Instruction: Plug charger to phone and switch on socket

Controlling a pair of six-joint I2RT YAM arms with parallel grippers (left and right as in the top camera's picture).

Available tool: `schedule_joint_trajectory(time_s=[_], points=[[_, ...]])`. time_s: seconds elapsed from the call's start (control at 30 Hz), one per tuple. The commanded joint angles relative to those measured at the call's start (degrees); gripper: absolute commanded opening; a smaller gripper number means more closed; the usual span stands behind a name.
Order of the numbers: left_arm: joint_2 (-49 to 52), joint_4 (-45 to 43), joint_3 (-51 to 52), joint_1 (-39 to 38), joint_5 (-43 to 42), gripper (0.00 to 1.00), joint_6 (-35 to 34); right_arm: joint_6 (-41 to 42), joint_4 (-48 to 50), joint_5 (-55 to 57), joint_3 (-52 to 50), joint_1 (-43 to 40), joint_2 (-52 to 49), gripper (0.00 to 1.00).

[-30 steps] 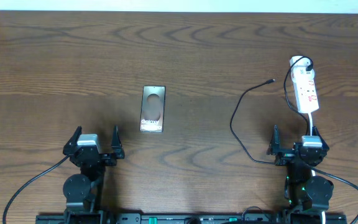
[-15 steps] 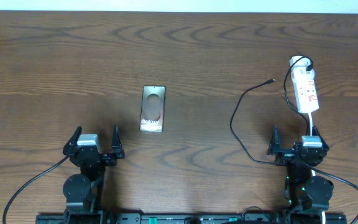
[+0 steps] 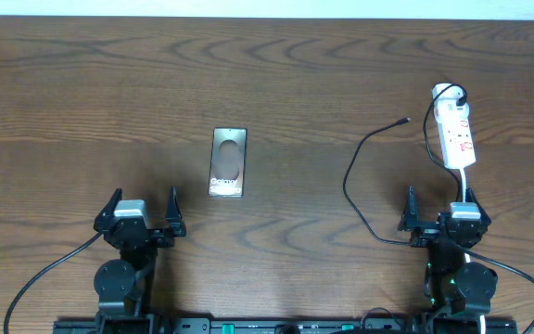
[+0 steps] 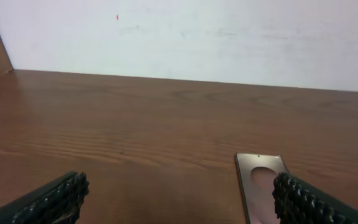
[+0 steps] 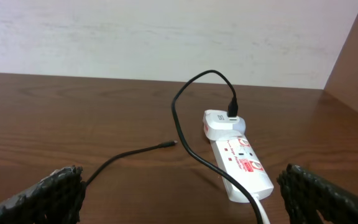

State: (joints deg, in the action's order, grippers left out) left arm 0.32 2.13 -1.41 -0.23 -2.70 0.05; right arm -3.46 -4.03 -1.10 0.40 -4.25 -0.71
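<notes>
- The wooden table (image 3: 82,93) is covered only sparsely, with all items laid flat on it.
- The left gripper (image 3: 143,200) is held near the front edge, its fingers (image 4: 55,200) spread wide and empty. The right gripper (image 3: 439,199) is spread likewise, with nothing held.
- The socket (image 3: 456,137) is placed far right, just beyond the right gripper.
- The phone (image 3: 229,162) is laid left of centre, beyond the left gripper.
- The charger (image 3: 349,181) is curved between them, and its tip (image 3: 406,121) is left free, well apart from the phone.
</notes>
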Motion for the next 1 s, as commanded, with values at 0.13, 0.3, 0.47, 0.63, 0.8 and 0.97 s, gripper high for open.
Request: schedule_joint_trajectory(time_s=[0.13, 0.3, 0.47, 0.63, 0.8, 0.97], points=[[-0.1, 1.6, -0.2, -0.2, -4.9, 0.97, -6.9, -0.5, -0.2, -0.4, -0.1, 0.3, 0.4, 0.99], [-0.1, 1.6, -2.0, -0.2, -9.6, 0.97, -9.0, -0.5, -0.2, -0.4, -0.1, 0.3, 0.4, 0.99], [0.3, 2.1, -5.1, -0.2, -14.8, 0.97, -9.0, -0.5, -0.2, -0.4, -0.1, 0.3, 0.4, 0.99], [3.3, 3.9, -9.5, -0.2, -16.3, 0.97, -9.0, -0.5, -0.2, -0.4, -0.1, 0.3, 0.4, 0.99], [9.3, 7.1, -15.1, -0.2, -16.9, 0.97, -9.0, -0.5, -0.2, -0.4, -0.1, 0.3, 0.4, 0.99], [18.0, 11.1, -22.8, -0.2, -21.1, 0.97, -9.0, -0.5, -0.2, -0.4, -0.1, 0.3, 0.4, 0.99]])
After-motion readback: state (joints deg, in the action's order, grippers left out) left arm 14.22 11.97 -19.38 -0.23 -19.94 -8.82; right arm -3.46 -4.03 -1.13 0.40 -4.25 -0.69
